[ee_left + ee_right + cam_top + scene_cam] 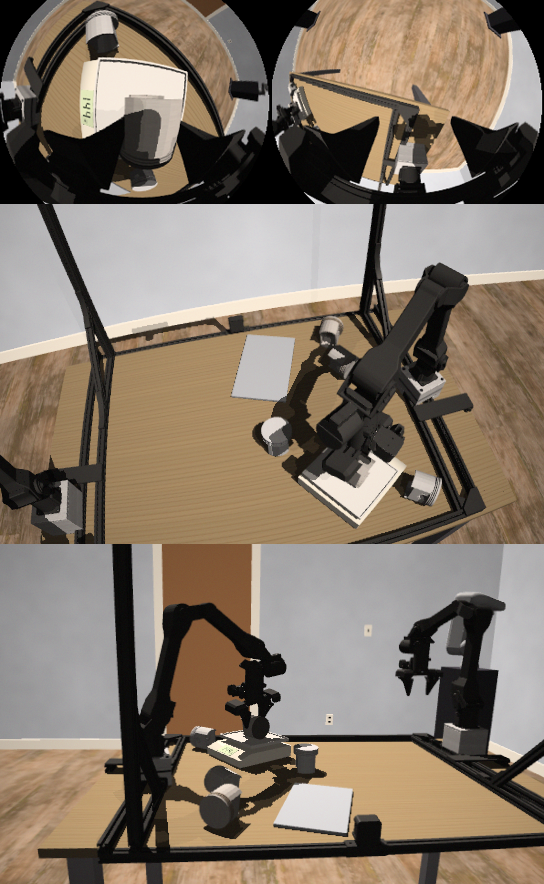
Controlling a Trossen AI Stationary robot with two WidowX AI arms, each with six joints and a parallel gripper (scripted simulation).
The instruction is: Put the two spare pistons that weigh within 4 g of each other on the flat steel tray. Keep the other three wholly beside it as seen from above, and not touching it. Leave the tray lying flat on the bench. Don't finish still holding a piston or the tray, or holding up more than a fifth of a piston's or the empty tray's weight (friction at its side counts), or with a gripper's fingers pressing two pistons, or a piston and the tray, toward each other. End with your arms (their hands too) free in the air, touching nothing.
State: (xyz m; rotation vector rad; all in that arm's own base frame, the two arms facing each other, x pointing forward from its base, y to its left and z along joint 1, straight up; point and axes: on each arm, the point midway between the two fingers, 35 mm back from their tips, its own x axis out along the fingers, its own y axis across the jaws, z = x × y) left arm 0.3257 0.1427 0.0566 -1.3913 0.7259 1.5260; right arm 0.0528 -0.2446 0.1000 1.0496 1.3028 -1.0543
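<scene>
A piston (259, 727) (155, 141) lies on its side on the scale, between the fingers of my left gripper (255, 722) (150, 121), which is closed on it. The scale's display seems to read 144. My right gripper (419, 693) (416, 120) is open and empty in the air. One piston (275, 435) (306, 760) stands upright between scale and tray. Another piston (423, 488) (202, 737) (101, 29) lies on its side beyond the scale. Two more pistons (330, 330) (220, 806) (342, 363) (221, 778) lie near the left arm's base. The steel tray (262, 366) (317, 806) lies flat and bears nothing.
The scale (365, 504) (250, 756) (114, 77) stands on the bench (175, 429) under the left arm. A black frame (170, 343) (250, 852) runs round the bench edges, with tall posts. A small black block (236, 323) (367, 829) sits on the frame near the tray.
</scene>
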